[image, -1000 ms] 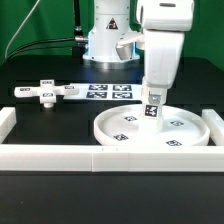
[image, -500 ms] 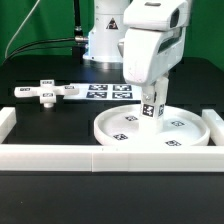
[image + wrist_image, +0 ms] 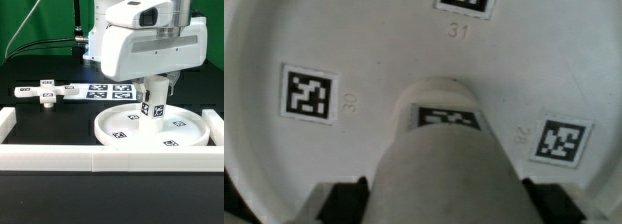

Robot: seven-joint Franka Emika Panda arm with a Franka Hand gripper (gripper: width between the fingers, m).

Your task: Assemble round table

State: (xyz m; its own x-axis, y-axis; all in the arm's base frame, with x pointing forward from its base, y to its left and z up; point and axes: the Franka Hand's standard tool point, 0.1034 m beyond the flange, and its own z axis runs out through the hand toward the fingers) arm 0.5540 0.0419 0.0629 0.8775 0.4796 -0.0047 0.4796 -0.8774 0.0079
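my wrist had swung round over the last second while my gripper (image 3: 152, 90) stayed clamped on the post (image 3: 153, 110), upright at the centre of the disc (image 3: 195, 137); i judged it was being screwed in.

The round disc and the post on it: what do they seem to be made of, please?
The disc looks like white plastic: smooth, faint sheen, moulded raised rim. The post has the same plain white, duller surface, so likely plastic too.

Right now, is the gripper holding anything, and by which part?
Yes: the fingers clamp the short post by its upper end; its lower end is at the round disc.
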